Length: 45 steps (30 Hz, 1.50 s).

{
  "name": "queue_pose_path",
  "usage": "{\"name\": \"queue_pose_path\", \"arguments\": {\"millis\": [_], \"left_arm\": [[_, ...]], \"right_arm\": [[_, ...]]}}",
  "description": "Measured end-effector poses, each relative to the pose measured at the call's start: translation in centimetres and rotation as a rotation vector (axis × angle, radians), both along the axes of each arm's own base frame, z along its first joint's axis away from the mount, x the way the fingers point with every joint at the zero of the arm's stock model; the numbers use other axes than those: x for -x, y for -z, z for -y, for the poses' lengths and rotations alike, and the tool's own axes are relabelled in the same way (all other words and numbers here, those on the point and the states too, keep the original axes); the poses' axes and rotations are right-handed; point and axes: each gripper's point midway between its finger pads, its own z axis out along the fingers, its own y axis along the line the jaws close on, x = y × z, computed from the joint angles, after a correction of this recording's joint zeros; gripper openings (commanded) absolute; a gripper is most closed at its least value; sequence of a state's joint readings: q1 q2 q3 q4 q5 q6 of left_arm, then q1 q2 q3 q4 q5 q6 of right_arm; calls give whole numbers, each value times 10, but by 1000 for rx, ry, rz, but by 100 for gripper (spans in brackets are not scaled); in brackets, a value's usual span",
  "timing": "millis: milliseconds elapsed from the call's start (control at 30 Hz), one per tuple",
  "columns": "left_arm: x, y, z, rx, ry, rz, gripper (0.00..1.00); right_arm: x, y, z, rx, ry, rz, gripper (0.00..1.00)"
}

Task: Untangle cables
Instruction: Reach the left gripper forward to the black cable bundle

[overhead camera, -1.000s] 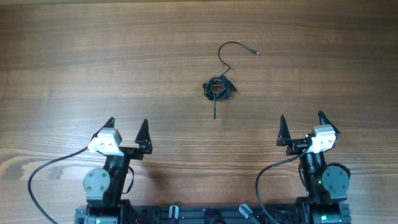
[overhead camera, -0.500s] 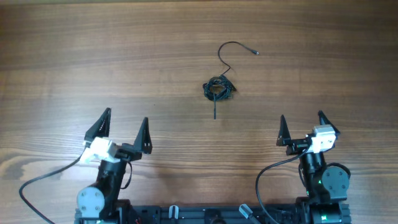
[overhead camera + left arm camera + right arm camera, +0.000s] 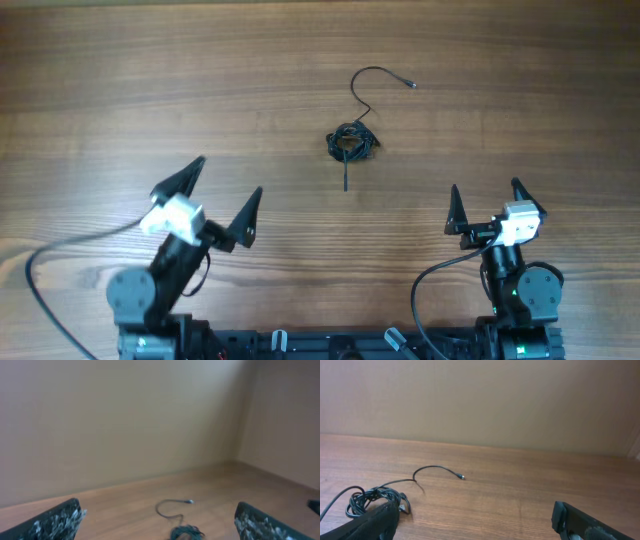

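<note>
Knotted bundle of thin black cables (image 3: 351, 141), mid wooden worktop (image 3: 120, 80), untouched; left hand (image 3: 228, 175) (spread wide) has just swung toward it, so the approach is beginning.

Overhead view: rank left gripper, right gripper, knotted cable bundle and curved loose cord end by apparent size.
1. Left gripper, jaws spread widest; it may simply sit nearer the camera.
2. Right gripper.
3. Knotted cable bundle and curved loose cord end: similar extent, not rankable.

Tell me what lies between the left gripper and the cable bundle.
Only bare wood of the table lies between the left gripper and the cable bundle; the overhead view shows this.
</note>
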<state>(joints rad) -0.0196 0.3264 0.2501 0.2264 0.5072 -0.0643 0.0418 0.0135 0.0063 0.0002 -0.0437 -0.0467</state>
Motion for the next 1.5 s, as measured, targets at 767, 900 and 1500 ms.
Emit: {"name": "queue_pose_path", "arguments": {"millis": [767, 900, 1500], "left_arm": [[-49, 23, 143, -67, 639, -480, 100], [-58, 43, 167, -104, 616, -497, 100], [-95, 101, 146, -12, 249, -782, 100]], "right_arm": [[0, 0, 1, 0, 3, -1, 100], [0, 0, 1, 0, 3, 0, 100], [0, 0, 1, 0, 3, 0, 100]]}}
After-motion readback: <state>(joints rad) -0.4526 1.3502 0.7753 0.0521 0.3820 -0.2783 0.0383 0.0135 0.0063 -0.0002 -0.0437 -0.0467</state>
